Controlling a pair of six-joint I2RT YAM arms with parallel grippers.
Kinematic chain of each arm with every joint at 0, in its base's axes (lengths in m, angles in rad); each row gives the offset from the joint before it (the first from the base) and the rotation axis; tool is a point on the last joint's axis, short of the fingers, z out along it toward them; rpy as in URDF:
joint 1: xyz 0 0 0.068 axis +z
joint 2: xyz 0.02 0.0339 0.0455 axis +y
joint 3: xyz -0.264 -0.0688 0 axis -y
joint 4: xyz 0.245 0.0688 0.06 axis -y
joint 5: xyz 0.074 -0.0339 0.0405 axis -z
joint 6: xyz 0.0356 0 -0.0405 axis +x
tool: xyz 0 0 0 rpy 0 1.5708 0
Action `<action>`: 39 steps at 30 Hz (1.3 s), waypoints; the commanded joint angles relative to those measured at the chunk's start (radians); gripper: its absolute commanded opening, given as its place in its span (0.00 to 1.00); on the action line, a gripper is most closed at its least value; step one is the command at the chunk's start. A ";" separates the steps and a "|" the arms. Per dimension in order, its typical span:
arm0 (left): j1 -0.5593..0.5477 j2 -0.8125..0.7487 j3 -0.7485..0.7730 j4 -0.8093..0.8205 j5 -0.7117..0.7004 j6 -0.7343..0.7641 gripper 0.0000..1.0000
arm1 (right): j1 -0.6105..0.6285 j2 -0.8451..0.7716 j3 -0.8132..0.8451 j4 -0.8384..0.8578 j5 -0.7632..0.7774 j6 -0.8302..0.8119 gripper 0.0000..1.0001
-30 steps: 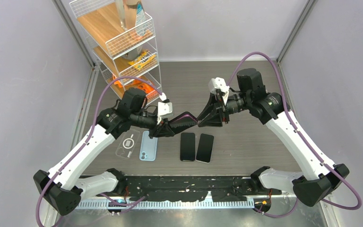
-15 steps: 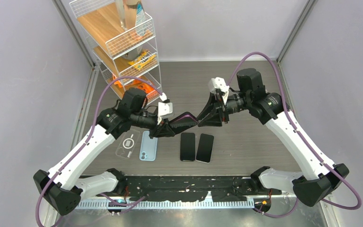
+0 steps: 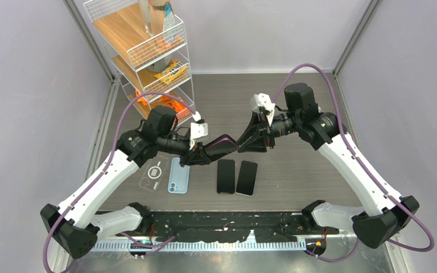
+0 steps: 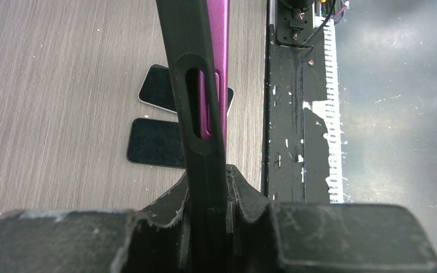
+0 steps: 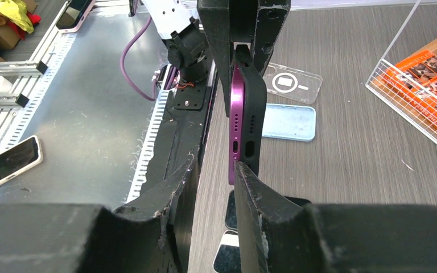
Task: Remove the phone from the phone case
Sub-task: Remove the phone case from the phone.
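The phone (image 5: pixel 236 108) hangs between your arms, above the middle of the table (image 3: pixel 307 108).
Your left gripper (image 4: pixel 206 179) is clamped on the matte black phone case (image 4: pixel 196 68), whose far end runs out of frame. The glossy purple phone shows only its edge. Your right gripper (image 5: pixel 216 170) stands partly open, one finger touching the case's end, the other clear.

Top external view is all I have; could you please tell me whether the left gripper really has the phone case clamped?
Observer: Yes, the left wrist view shows the left gripper shut on the black phone case, a finger on each face.
Operator: Is the phone seated inside?
Observer: Partly: the purple phone stands beside the case's port cutouts at the bottom end.
Operator: And the right gripper?
Observer: The right gripper is open; only one finger meets that end.
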 commanded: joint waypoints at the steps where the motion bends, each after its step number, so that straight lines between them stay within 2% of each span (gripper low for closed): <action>1: -0.007 -0.007 0.038 0.106 0.059 -0.020 0.00 | -0.002 -0.014 -0.019 0.049 -0.013 0.026 0.36; 11: -0.009 -0.006 0.036 0.128 0.077 -0.029 0.00 | -0.002 -0.015 -0.054 0.091 -0.013 0.051 0.36; 25: -0.041 -0.010 0.046 0.034 0.269 0.124 0.00 | 0.005 0.035 -0.013 0.090 0.055 0.051 0.35; 33: -0.047 -0.004 0.055 0.026 0.265 0.143 0.00 | 0.011 0.039 -0.017 0.086 0.053 0.051 0.35; 39: -0.047 0.005 0.059 0.082 0.115 0.079 0.00 | 0.015 0.023 -0.039 0.089 0.013 0.051 0.35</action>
